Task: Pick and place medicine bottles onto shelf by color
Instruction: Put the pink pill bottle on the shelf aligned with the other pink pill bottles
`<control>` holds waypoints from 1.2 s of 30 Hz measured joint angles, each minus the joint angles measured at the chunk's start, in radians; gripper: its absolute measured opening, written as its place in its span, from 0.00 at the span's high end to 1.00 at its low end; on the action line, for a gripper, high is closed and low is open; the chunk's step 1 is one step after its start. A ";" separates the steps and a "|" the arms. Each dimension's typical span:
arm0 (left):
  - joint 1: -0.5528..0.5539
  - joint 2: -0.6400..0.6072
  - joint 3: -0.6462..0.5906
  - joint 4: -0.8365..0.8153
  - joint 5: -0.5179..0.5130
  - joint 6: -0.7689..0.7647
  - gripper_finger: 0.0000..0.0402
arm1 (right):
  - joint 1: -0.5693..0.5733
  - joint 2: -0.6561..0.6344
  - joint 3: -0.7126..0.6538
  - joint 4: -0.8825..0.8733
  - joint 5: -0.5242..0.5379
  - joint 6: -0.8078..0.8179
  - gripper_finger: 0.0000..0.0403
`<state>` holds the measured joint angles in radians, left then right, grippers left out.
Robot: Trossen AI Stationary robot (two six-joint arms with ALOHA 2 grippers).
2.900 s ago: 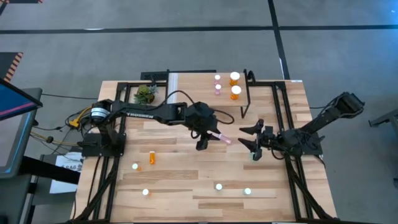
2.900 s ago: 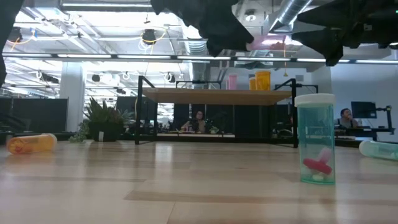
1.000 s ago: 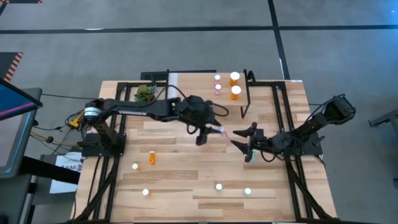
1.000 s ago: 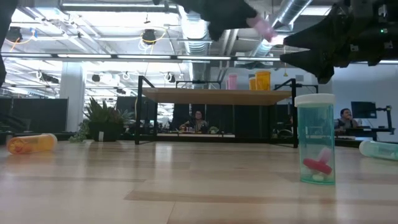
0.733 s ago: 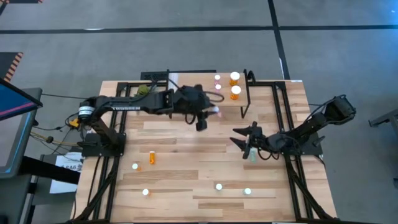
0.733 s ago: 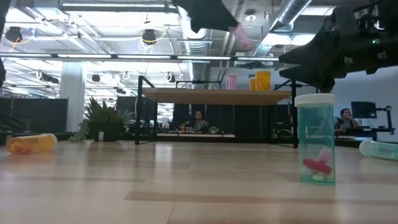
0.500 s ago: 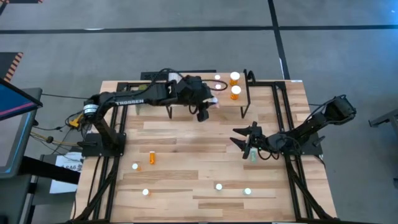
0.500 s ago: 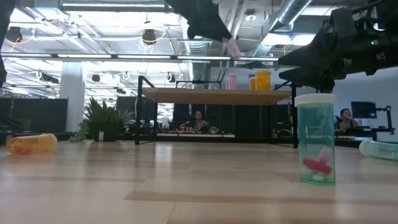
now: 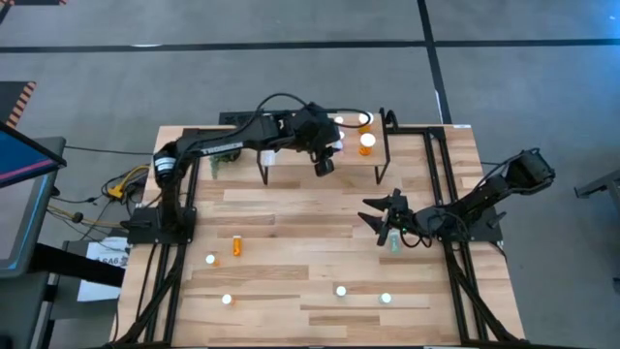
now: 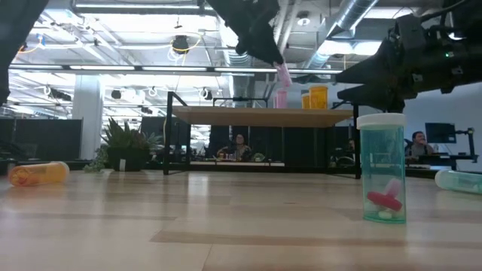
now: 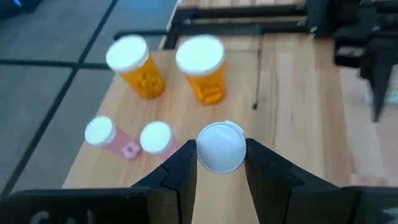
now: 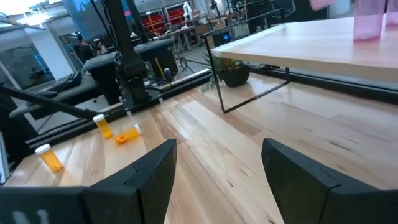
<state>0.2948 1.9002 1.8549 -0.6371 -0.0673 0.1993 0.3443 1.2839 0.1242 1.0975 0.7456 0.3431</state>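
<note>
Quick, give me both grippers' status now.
Left gripper: shut on a pink bottle, above the shelf.
Right gripper: open, empty, over the table.

Even, bright overhead light, soft faint shadows; glaring ceiling strip lights (image 10: 135,68) in low view, blurred near fingers (image 11: 180,171).

We see a small green potted plant (image 9: 222,147) on the wooden tabletop (image 9: 291,242) at upper left, and seated people (image 10: 241,143) in the low view's centre background.
</note>
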 joint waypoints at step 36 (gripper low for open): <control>0.006 0.097 0.072 -0.092 -0.049 0.054 0.74 | 0.000 0.000 0.000 -0.028 -0.006 0.034 0.35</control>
<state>0.3008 1.9976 1.9274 -0.7287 -0.1165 0.2538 0.3443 1.2839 0.1242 1.0695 0.7395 0.3771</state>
